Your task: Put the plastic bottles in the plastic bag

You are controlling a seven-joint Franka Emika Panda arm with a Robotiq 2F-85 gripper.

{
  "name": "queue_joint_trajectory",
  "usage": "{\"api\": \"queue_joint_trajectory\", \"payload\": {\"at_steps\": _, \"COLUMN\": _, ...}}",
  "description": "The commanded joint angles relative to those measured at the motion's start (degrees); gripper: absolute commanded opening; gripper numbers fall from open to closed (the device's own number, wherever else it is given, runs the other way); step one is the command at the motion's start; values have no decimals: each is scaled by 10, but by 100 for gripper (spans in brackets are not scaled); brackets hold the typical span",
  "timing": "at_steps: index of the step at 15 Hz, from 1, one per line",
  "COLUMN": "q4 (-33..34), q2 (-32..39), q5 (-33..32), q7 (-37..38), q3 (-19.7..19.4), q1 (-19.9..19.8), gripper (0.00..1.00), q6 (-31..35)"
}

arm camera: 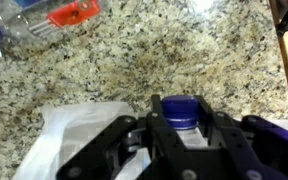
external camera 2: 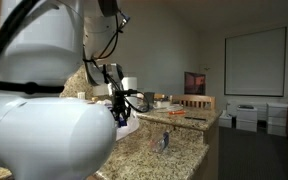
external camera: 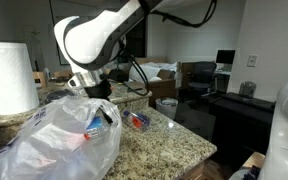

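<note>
Granite counter (arm camera: 134, 60); pincer (arm camera: 181, 132) clamped on bottle (arm camera: 181, 108) (blue cap) above plastic bag (arm camera: 69, 135)

In an exterior view the counter (external camera: 174, 140) has a bright spot of glare and the plastic bag (external camera: 54, 145) shows a pale sheen on its crinkles. In an exterior view my arm (external camera 2: 34, 110) looms white and out of focus, the room behind it dim, with a bright panel (external camera 2: 254, 60) on the wall. In the wrist view my fingers (arm camera: 119, 145) are dark and blurred, the bottle (arm camera: 181, 110) between them soft, and glare whitens the counter beyond them.
</note>
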Motion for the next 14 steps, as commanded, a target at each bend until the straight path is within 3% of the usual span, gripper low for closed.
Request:
{"api": "queue_joint_trajectory", "payload": {"at_steps": 1, "q4": 95, "q2": 84, "q5": -24, "q7": -16, "q3": 16, "q1": 8, "gripper": 14, "q6": -33}}
{"api": "queue_joint_trajectory", "payload": {"at_steps": 3, "q4": 124, "q2": 104, "q5": -33, "q7": 1, "q3": 19, "q1": 15, "gripper": 13, "q6": -30}}
{"api": "queue_joint_trajectory", "payload": {"at_steps": 4, "q4": 132, "q2": 105, "q5": -33, "q7": 12, "q3": 18, "q1": 17, "gripper": 60, "q6": -23}}
{"api": "queue_joint_trajectory", "payload": {"at_steps": 5, "q4": 140, "q2": 105, "q5": -34, "q7": 16, "q3": 17, "q1": 19, "gripper": 61, "q6": -18}}
{"api": "queue_joint_trajectory", "payload": {"at_steps": 9, "q4": 129, "q2": 61, "q5": -18, "q7": 20, "q3": 14, "q1": 6, "gripper": 85, "q6": 4}}
{"api": "queue_joint_trajectory", "payload": {"at_steps": 11, "q4": 93, "q2": 6, "q5": -1, "q7": 35, "q3": 10, "q1": -9, "gripper": 98, "q6": 23}}
{"api": "queue_joint_trajectory", "payload": {"at_steps": 14, "q4": 37, "q2": -75, "q5": 21, "q7": 75, "q3": -11, "q1": -37, "gripper": 100, "q6": 32}}
